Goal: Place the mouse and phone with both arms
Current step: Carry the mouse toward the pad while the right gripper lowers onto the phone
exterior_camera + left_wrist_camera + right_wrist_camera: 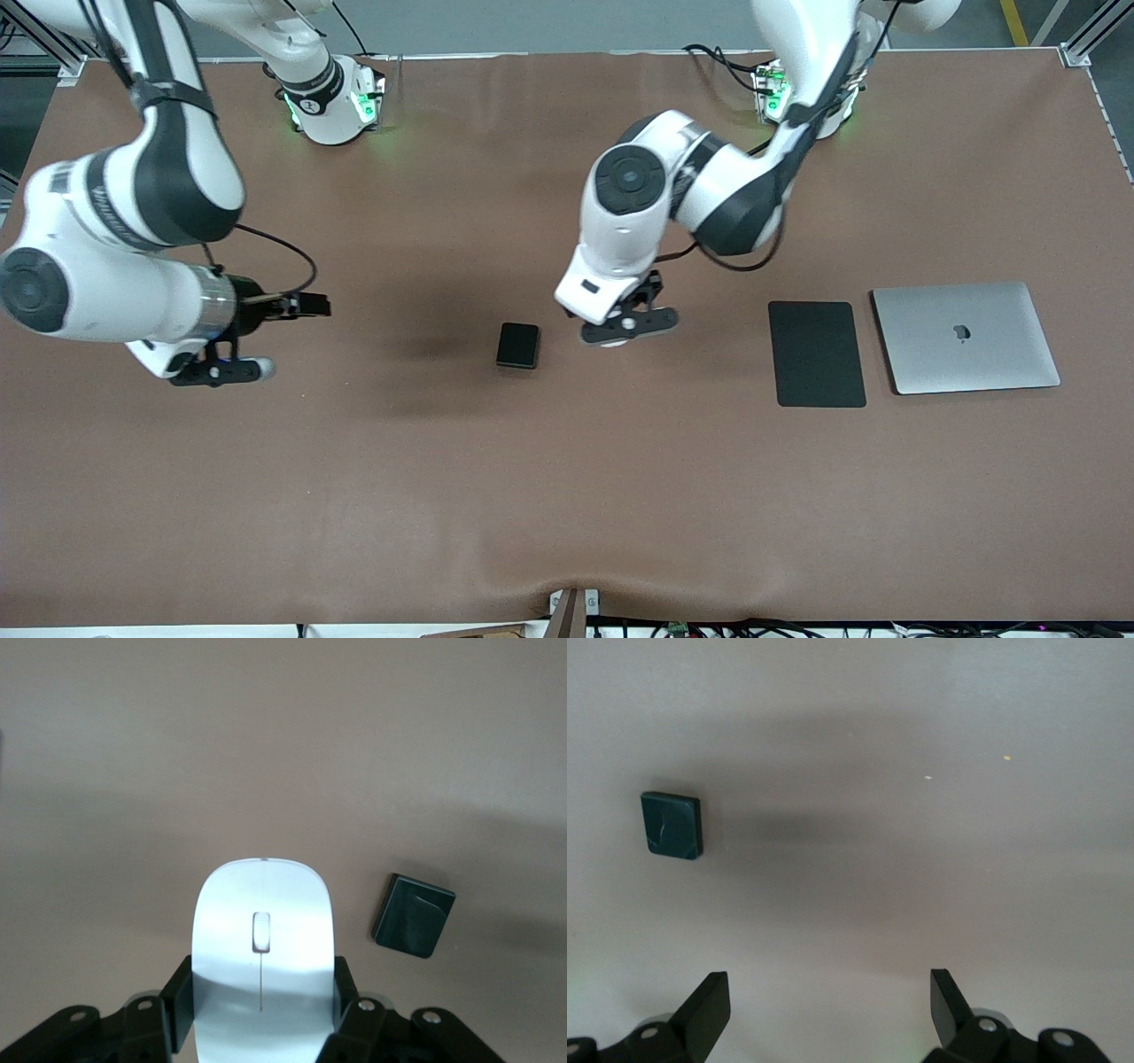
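My left gripper (625, 326) is shut on the white mouse (263, 939), with one finger on each of its sides. It holds the mouse over the brown table beside the phone, toward the left arm's end. In the front view the hand hides most of the mouse. The black phone (517, 345) lies flat on the table mid-way along it. It also shows in the left wrist view (414, 915) and the right wrist view (671, 824). My right gripper (221, 370) is open and empty over the table at the right arm's end, well apart from the phone.
A flat matte black mouse pad (816, 353) lies toward the left arm's end. A closed silver laptop (966, 337) lies beside it, closer to that end. The brown table cover (567, 496) has a slight ripple at the front edge.
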`<state>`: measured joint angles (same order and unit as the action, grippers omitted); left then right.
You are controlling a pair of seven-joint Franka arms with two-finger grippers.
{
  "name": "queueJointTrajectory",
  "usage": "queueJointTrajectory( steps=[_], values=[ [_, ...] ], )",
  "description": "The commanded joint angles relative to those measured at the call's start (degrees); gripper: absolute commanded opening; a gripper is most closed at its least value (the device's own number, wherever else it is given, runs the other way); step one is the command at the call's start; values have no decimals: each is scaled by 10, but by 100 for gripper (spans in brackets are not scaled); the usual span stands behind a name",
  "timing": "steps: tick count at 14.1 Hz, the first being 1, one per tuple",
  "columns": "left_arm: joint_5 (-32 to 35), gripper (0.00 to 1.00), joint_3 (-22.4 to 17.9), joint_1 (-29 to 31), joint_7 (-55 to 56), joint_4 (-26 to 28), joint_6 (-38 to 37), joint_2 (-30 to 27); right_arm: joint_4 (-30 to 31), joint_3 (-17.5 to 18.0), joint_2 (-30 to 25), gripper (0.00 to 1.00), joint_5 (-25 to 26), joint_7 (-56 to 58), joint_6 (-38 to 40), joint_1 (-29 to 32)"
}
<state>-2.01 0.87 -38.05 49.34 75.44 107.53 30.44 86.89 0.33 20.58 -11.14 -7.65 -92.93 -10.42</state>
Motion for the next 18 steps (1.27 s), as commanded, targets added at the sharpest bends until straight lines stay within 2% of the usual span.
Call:
queueJointTrajectory(
  steps=[1,5,11,12,16,18],
  values=[
    [-26,37,19,67,-49,20,-59,-58,15,-4,15,100,-11,-32,-52,-28],
    [-28,37,40,169,-137,23,-181,-125,18,-4,31,100,-10,-96,-94,-70],
    [-28,37,34,293,-269,24,-263,-188,28,-4,70,100,-9,-176,-156,-133],
    [-24,37,29,307,-294,28,-271,-196,38,-4,75,100,-9,-185,-181,-143],
    [-23,37,-45,311,-363,56,-269,-203,63,-4,119,100,-10,-204,-273,-180],
    [-24,37,-53,313,-365,83,-240,-202,63,-4,147,100,-10,-230,-310,-201]
  ],
)
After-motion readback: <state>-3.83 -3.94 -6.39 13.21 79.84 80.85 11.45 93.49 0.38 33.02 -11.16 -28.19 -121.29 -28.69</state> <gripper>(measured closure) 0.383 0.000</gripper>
